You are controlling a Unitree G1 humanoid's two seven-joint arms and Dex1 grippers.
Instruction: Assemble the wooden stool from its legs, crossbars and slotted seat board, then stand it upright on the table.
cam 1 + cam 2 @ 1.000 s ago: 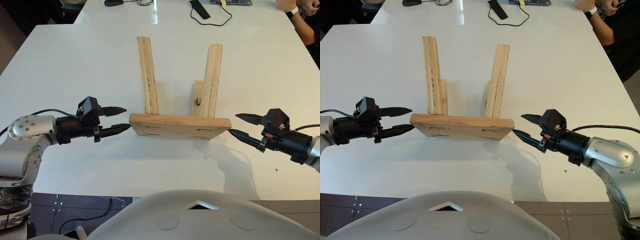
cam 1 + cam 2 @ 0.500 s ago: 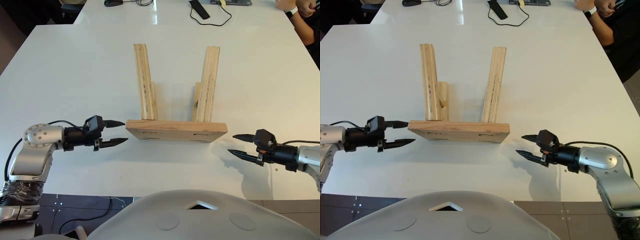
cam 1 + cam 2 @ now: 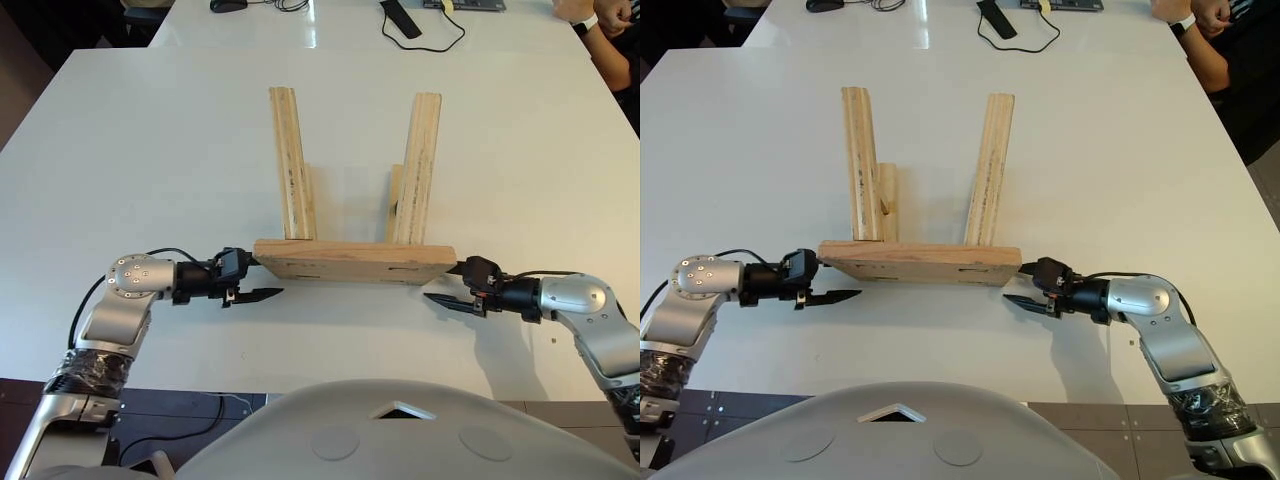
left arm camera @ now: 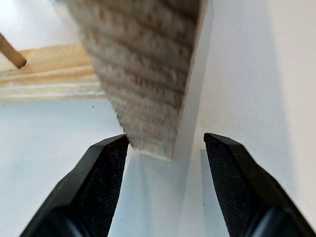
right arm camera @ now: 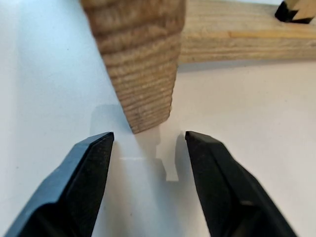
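The wooden stool is lying on its side on the white table (image 3: pixel 150 150). Its seat board (image 3: pixel 352 262) is standing on one long edge on the near side, with its long axis running left to right. The two upper legs (image 3: pixel 289 160) (image 3: pixel 420 165) are pointing away from the robot, toward the far side of the table, and are nearly parallel. A shorter piece of wood (image 3: pixel 397 195) is showing just inside each leg (whether leg or crossbar is hard to tell).

The left gripper (image 3: pixel 265 277) is sitting low at the board's left end, its fingers spread wide to either side of the corner and gripping nothing. The right gripper (image 3: pixel 443 281) is mirroring it at the right end, also spread wide around the end grain. A black cable (image 3: pixel 420 35) is lying at the far edge.
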